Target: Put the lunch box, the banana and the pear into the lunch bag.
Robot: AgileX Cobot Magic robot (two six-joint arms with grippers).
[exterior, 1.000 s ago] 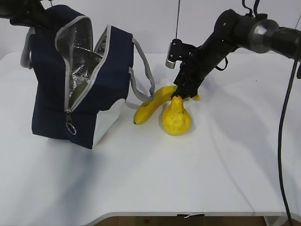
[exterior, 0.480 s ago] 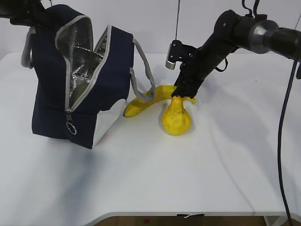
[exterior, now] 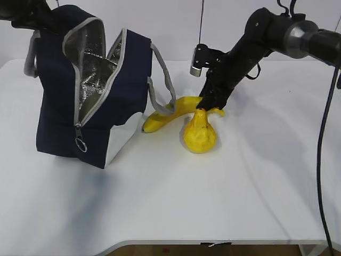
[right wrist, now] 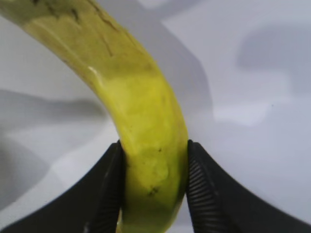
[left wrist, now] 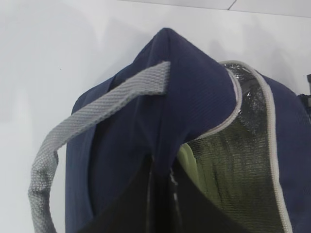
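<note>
The navy lunch bag (exterior: 64, 96) stands at the left, unzipped, foil lining showing. My left gripper (left wrist: 163, 194) is shut on the bag's top edge (left wrist: 184, 97) and holds it up. The pale green lid of the lunch box (left wrist: 187, 162) shows inside the bag. My right gripper (exterior: 208, 104) is shut on the banana (exterior: 170, 114) near its stem end; it also shows in the right wrist view (right wrist: 146, 136) between both fingers. The banana's far tip points toward the bag. The pear (exterior: 200, 133) sits upright on the table just in front of the right gripper.
A grey strap handle (exterior: 160, 80) of the bag hangs beside the banana's tip. The white table (exterior: 186, 202) stretches in front of the things. A cable (exterior: 322, 149) hangs at the right edge.
My right gripper has shifted the banana, its far tip moving left toward the bag. The pear, the bag and the left arm have stayed put.
</note>
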